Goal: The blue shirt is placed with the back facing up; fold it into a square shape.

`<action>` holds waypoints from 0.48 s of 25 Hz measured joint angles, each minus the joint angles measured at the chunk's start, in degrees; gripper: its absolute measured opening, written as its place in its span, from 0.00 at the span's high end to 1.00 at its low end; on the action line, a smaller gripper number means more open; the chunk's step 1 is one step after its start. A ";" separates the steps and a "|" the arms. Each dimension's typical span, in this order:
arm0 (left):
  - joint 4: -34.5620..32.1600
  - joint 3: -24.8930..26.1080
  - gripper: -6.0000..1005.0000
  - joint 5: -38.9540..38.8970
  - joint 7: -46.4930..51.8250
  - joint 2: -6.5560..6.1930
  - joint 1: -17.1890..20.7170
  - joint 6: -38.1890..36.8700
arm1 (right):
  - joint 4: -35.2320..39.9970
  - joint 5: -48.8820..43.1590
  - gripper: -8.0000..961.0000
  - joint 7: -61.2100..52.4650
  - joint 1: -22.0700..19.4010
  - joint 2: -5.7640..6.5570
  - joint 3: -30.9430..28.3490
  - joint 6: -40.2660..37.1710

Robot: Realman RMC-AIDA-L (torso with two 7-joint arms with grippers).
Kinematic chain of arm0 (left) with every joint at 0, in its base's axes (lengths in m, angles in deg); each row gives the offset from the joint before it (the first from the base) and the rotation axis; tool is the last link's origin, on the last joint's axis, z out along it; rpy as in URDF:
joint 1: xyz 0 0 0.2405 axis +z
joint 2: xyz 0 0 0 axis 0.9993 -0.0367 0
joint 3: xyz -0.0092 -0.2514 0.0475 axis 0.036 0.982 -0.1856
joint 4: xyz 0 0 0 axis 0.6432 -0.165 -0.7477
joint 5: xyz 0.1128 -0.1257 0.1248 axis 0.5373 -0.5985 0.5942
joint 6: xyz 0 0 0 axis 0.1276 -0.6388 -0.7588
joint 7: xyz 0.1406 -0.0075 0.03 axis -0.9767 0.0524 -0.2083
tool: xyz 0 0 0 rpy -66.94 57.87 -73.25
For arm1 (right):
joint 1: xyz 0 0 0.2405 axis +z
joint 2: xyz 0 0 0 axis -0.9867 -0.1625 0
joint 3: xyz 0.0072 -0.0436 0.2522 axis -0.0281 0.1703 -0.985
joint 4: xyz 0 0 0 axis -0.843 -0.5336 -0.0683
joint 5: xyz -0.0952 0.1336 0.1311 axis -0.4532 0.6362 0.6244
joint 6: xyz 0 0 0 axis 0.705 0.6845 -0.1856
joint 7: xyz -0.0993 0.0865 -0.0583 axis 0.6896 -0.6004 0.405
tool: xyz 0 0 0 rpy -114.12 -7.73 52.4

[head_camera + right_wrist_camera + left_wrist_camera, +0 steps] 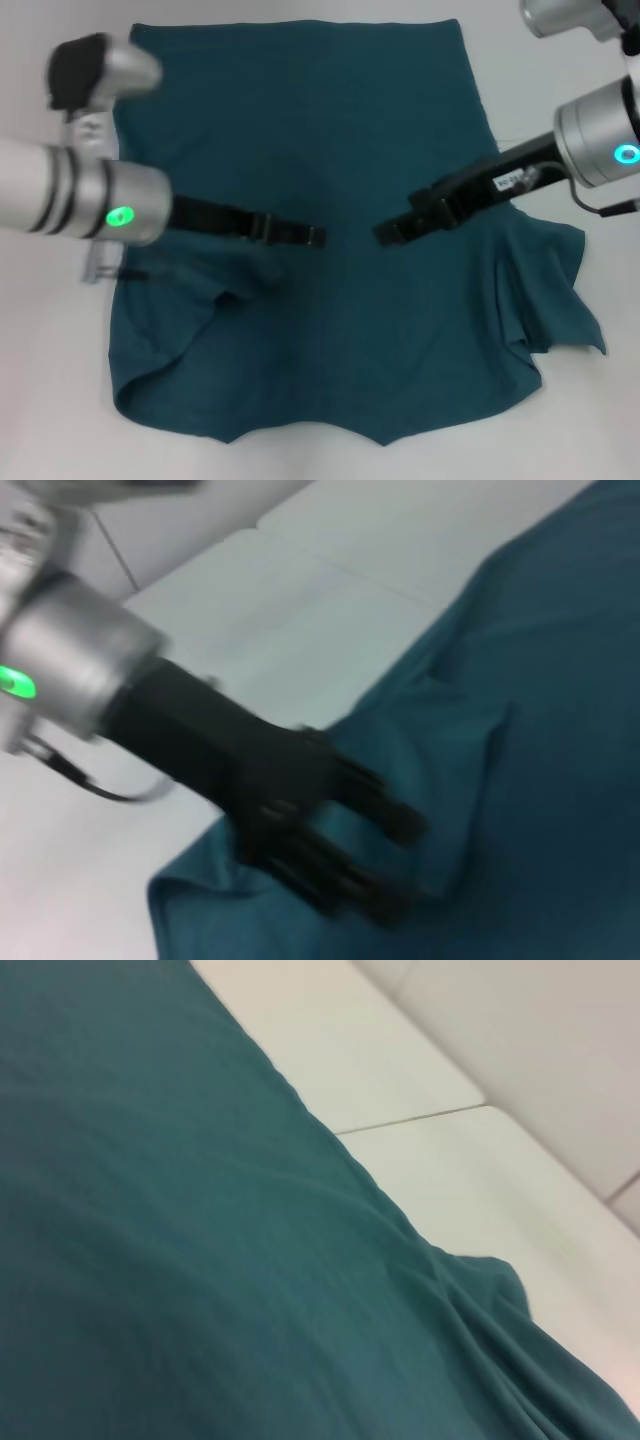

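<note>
The blue shirt lies spread flat on the white table, plain side up, and fills most of the head view. Its left sleeve is folded in onto the body, with a crease showing. The right sleeve still sticks out sideways. My left gripper hovers over the shirt's middle, pointing right. In the right wrist view the left gripper shows its fingers apart with nothing between them. My right gripper faces it from the right, a short gap away. The left wrist view shows only shirt cloth and table.
The white table surrounds the shirt on all sides, with a panel seam beside the cloth's edge. The shirt's near edge is wavy and close to the table's front.
</note>
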 joint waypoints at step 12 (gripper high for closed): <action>-3.27 17.85 0.06 -3.90 -23.29 -2.97 12.78 -25.42 | 14.72 -19.41 0.13 1.90 -4.54 -0.07 2.35 -10.75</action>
